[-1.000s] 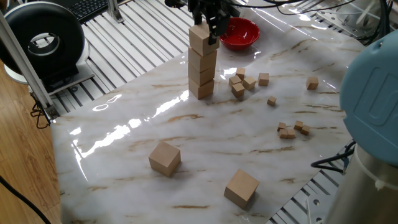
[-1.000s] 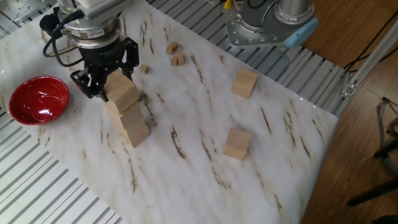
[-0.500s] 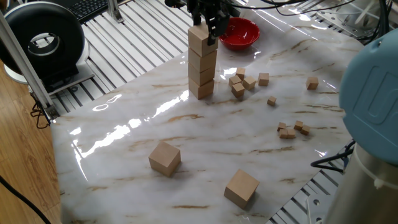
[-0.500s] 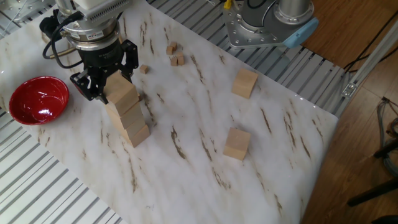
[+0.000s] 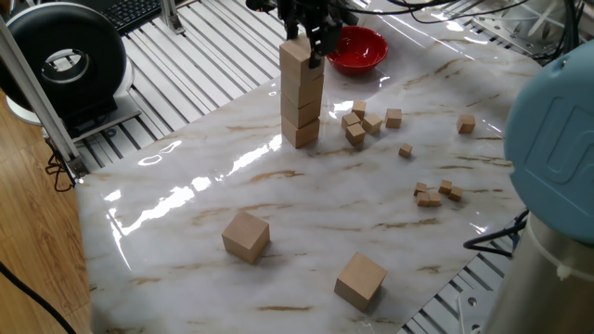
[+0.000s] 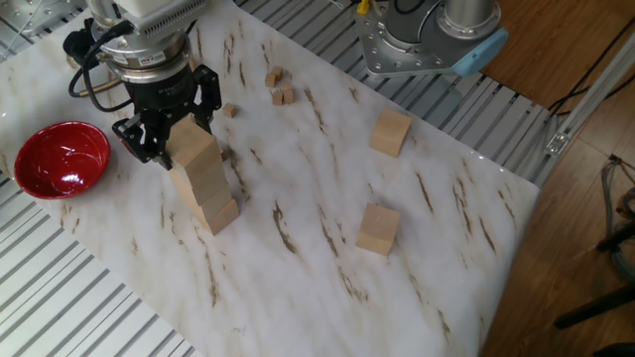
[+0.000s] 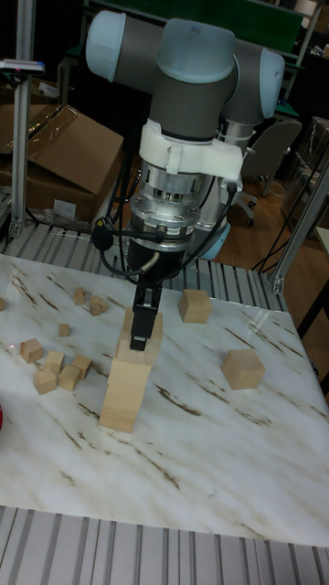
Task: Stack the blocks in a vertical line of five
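**Wooden stack at four, gripper on top block**

You have the gripper (image 6: 167, 127) clamped on the top block (image 5: 297, 53) of a four-high stack (image 7: 128, 385) on the marble table (image 5: 278, 213), beside the red bowl (image 6: 55, 159). Two loose blocks (image 6: 391, 132) (image 6: 378, 229) sit well apart from it. Tiny cubes (image 5: 360, 124) lie scattered nearby.
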